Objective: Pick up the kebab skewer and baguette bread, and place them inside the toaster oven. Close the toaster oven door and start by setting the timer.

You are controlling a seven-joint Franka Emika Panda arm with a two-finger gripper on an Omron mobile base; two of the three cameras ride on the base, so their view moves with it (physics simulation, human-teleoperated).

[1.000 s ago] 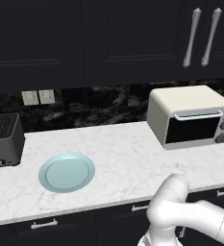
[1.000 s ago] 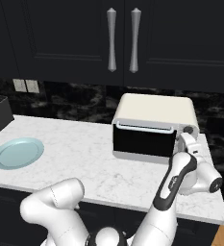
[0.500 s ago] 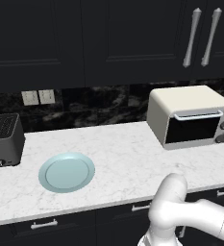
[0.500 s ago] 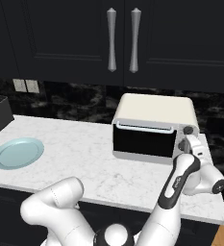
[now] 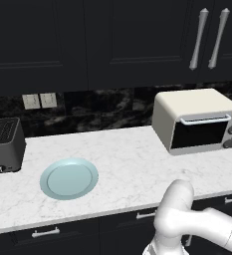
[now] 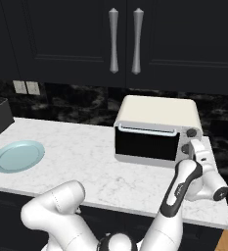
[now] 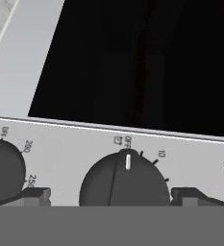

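I am holding my gripper (image 7: 111, 194) slightly farther from the toaster oven (image 6: 157, 130) than half a second ago; the base views otherwise match. My fingers (image 7: 34, 195) are spread to either side of the timer knob (image 7: 125, 180), not yet touching it, its mark at OFF. The toaster oven door (image 5: 199, 133) is closed, so only the timer seems left. The skewer and bread are presumably inside. The bench (image 5: 127, 167) edge is lying close behind my wrist, leaving little room.
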